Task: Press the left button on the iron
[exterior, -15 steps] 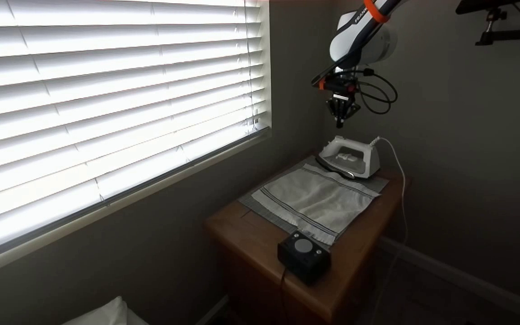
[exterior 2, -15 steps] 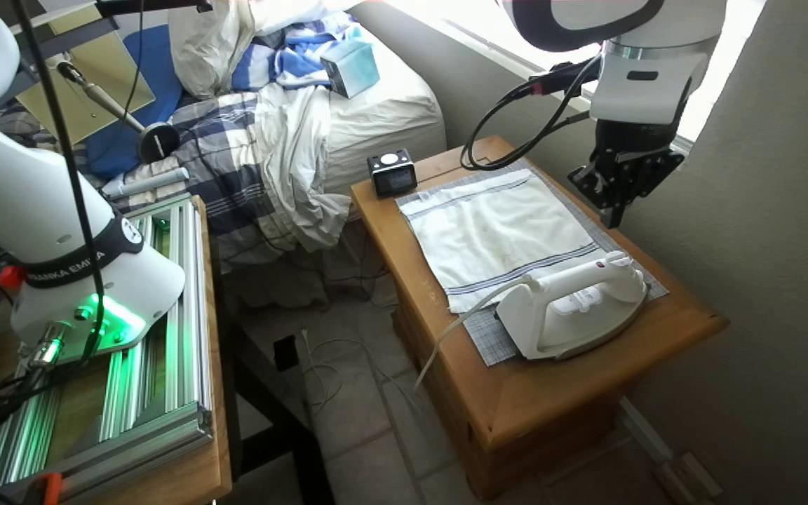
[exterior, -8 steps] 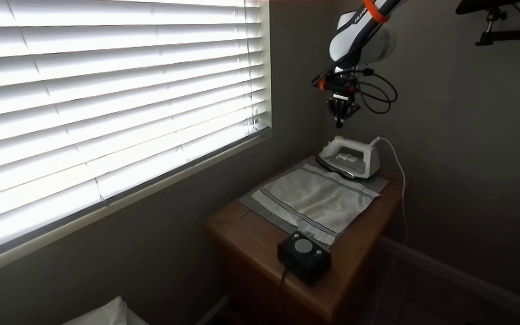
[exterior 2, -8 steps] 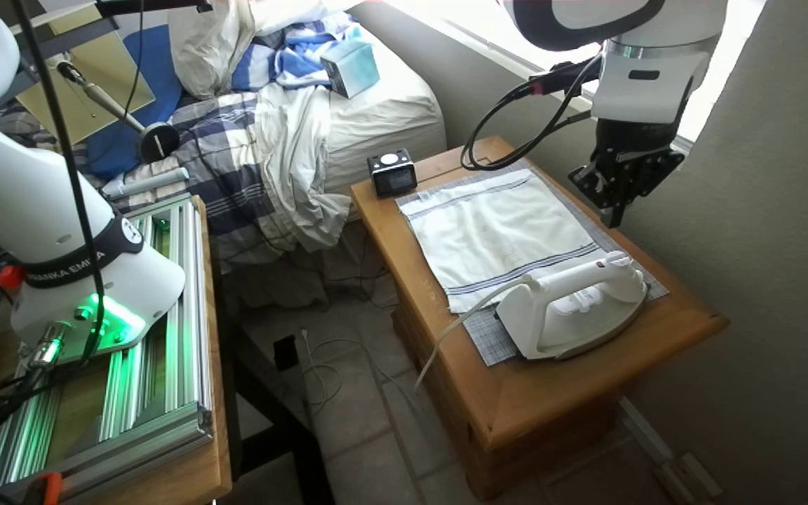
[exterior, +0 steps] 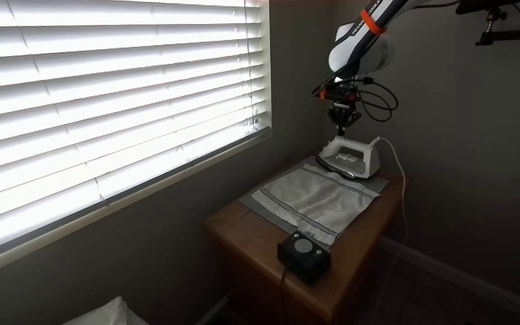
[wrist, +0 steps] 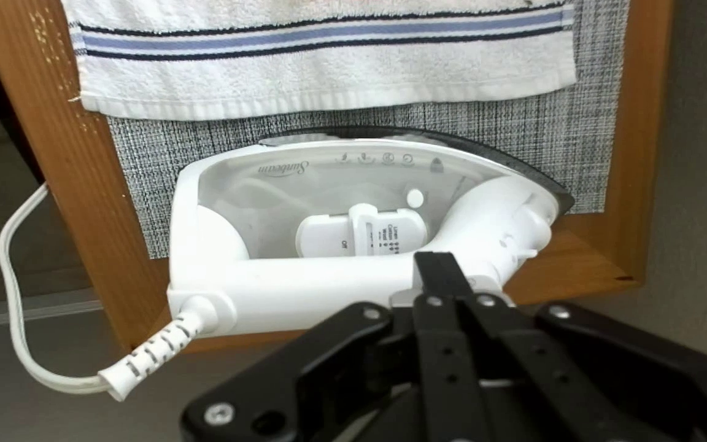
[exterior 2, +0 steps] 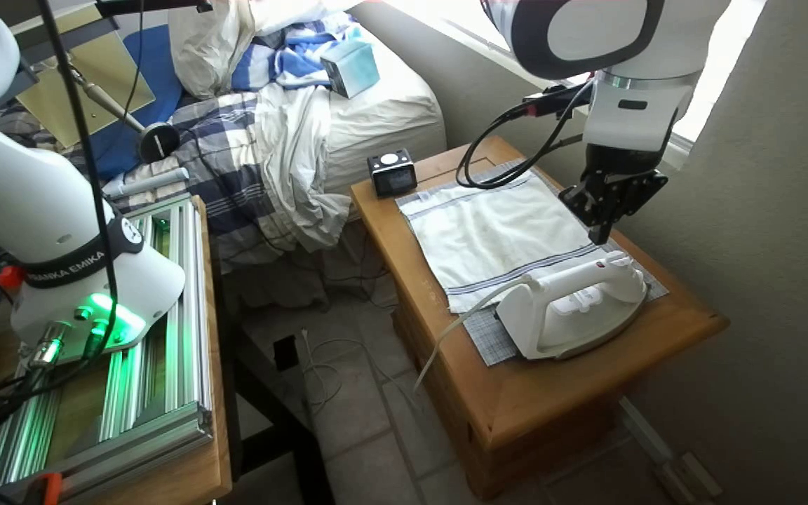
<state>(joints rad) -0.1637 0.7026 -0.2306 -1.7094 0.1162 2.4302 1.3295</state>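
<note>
Both fingers (wrist: 436, 331) together, holding nothing: finding the gripper (wrist: 443, 276) closed, hanging over the front of the arched handle (wrist: 316, 294), though not telling whether touching. Below, seeing the iron (wrist: 353, 184) resting flat on the table (wrist: 86, 184), partly over the grey mat (wrist: 593, 123), just beside the striped towel (wrist: 323, 80). Guessing at stiff, slick plastic, fairly hefty, yet maybe sliding under an off-centre push; needing no hold for a button press, otherwise favouring the handle's middle. Not picking out the left button. Reading "Sunbeam" upside down on the iron, then "Linen", "Cotton", "Wool" and "Off" on the slider (wrist: 363, 233). Far off, in an exterior view, reading "FRANKA EMIKA" on a dark base band (exterior 2: 81, 261).
</note>
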